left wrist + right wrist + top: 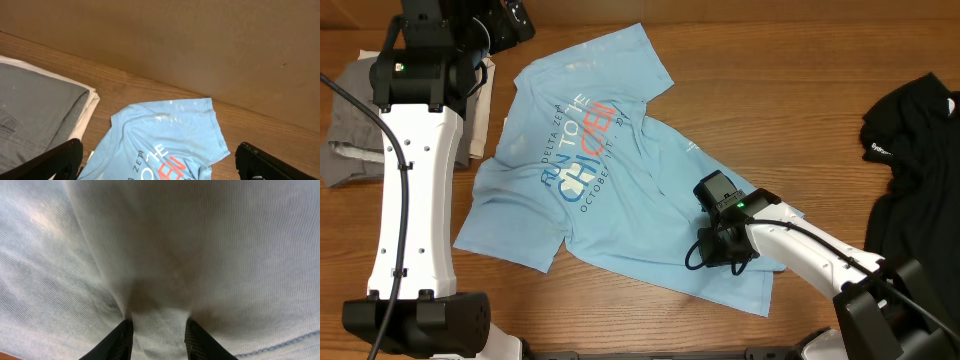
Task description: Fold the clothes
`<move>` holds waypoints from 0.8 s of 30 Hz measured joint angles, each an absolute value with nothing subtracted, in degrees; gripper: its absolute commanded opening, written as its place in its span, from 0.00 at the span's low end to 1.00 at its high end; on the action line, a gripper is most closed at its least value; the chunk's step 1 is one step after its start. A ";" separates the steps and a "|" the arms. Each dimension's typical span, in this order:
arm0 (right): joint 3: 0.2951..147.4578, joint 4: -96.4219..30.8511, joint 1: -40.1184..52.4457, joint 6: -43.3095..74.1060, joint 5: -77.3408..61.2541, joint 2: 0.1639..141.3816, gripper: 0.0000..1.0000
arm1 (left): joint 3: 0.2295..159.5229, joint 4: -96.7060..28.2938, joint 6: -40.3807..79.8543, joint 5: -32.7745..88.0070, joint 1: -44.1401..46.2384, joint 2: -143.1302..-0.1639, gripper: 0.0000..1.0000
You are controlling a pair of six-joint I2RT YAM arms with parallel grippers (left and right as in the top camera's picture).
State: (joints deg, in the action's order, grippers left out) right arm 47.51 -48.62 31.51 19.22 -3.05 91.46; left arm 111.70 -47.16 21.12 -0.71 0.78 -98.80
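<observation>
The light blue T-shirt (640,215) is soft, matt, finely ribbed knit cloth. The brown table (800,60) is smooth, grained wood. The left arm's white shell (415,200) looks like glossy plastic.

Left arm (415,190) is stretched straight out from its base toward the far edge, wrist raised, claw (159,147) wide open with the fingers (60,159) spread well apart. Right arm (800,240) reaches in low from the near right, claw (159,322) pointing down, partly open at a fold of T-shirt (175,240).
</observation>
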 measured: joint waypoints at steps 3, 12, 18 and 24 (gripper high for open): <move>47.51 -48.62 31.51 19.25 -3.51 91.46 0.41 | 111.70 -47.16 21.12 -0.71 0.78 -98.80 1.00; 47.51 -48.66 31.51 19.16 -5.58 91.46 0.43 | 111.70 -47.16 21.12 -0.71 0.78 -98.80 1.00; 47.51 -48.62 31.51 19.27 -5.50 91.94 0.43 | 111.70 -47.16 21.12 -0.71 0.78 -98.80 1.00; 48.12 -48.71 31.51 19.88 -4.64 93.51 0.31 | 111.70 -47.13 21.12 -0.71 0.78 -98.80 1.00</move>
State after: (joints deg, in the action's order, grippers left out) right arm 48.12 -48.71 31.51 19.88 -4.64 93.51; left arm 111.70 -47.13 21.12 -0.71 0.78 -98.80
